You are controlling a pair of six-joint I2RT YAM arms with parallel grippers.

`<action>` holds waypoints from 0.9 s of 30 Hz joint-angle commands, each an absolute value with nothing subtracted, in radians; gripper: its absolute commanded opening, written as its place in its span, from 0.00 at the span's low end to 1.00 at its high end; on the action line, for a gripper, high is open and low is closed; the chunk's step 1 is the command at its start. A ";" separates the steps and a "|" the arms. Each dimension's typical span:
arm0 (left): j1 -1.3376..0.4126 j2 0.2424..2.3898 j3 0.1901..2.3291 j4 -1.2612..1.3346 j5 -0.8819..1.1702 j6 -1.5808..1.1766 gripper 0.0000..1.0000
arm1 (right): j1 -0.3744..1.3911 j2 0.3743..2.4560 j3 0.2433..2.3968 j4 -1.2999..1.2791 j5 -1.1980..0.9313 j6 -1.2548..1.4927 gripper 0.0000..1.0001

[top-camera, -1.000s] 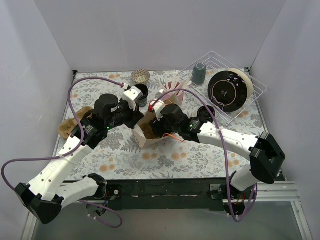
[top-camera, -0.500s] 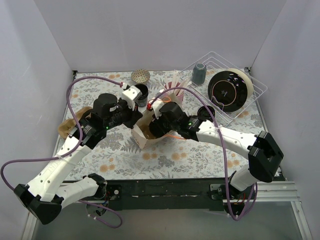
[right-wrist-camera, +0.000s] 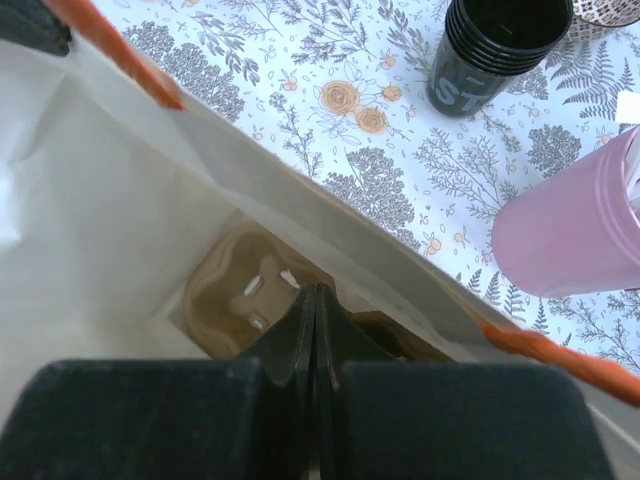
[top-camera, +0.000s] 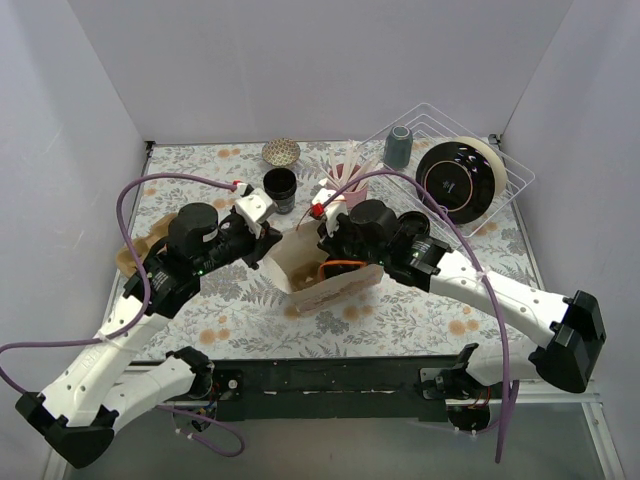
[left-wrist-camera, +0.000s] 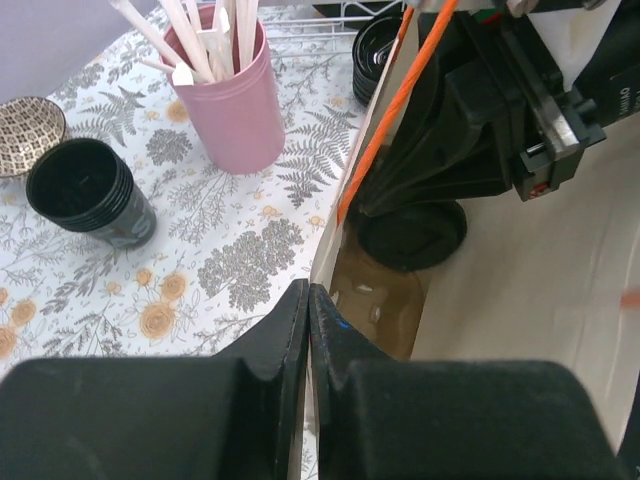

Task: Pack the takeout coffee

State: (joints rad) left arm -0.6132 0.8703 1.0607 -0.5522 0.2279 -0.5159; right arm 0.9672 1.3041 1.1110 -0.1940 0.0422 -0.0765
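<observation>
A white paper bag (top-camera: 345, 285) with orange handles stands open mid-table, a brown cup carrier (right-wrist-camera: 240, 290) on its floor. My left gripper (left-wrist-camera: 308, 300) is shut on the bag's left rim (left-wrist-camera: 335, 215). My right gripper (right-wrist-camera: 317, 300) hangs inside the bag's mouth above the carrier, shut with nothing between its fingers. A stack of black lids stands on the table outside the bag beside my right arm; it also shows in the left wrist view (left-wrist-camera: 375, 45). A dark round shape (left-wrist-camera: 410, 235) sits low in the bag under the right gripper; I cannot tell what it is.
A lidless black cup (top-camera: 280, 188) and a pink cup of straws (top-camera: 350, 190) stand just beyond the bag, a patterned bowl (top-camera: 281, 152) farther back. A wire rack (top-camera: 515, 185) at the back right holds a grey-blue tumbler (top-camera: 398, 147) and a black dish (top-camera: 455, 180). Brown cardboard (top-camera: 135, 255) lies at the left.
The right gripper has shut inside the bag. The bag has shifted toward the near edge and gapes wider. The left gripper barely moved, still on the rim.
</observation>
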 commanded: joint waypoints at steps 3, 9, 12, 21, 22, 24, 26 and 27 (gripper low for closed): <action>-0.612 0.828 1.035 -0.545 0.226 -0.480 0.00 | 0.966 1.252 1.129 -0.228 0.026 -0.038 0.02; -0.614 0.900 1.094 -0.584 0.282 -0.529 0.09 | 0.988 1.178 0.964 -0.189 0.014 -0.156 0.19; -0.612 0.907 1.123 -0.615 0.354 -0.554 0.46 | 0.997 1.155 0.911 -0.218 -0.054 -0.257 0.19; -0.612 1.031 1.270 -0.796 0.448 -0.424 0.74 | 1.005 1.040 0.792 -0.195 -0.074 -0.465 0.20; -0.612 1.041 1.276 -0.802 0.465 -0.416 0.74 | 1.005 1.037 0.790 -0.196 -0.075 -0.465 0.20; -0.612 1.078 1.304 -0.814 0.489 -0.407 0.74 | 1.006 1.034 0.788 -0.192 -0.069 -0.462 0.20; -0.612 1.098 1.324 -0.815 0.553 -0.408 0.74 | 1.005 1.032 0.788 -0.189 -0.064 -0.466 0.20; -0.612 1.112 1.330 -0.810 0.566 -0.410 0.73 | 1.005 1.032 0.788 -0.189 -0.061 -0.466 0.20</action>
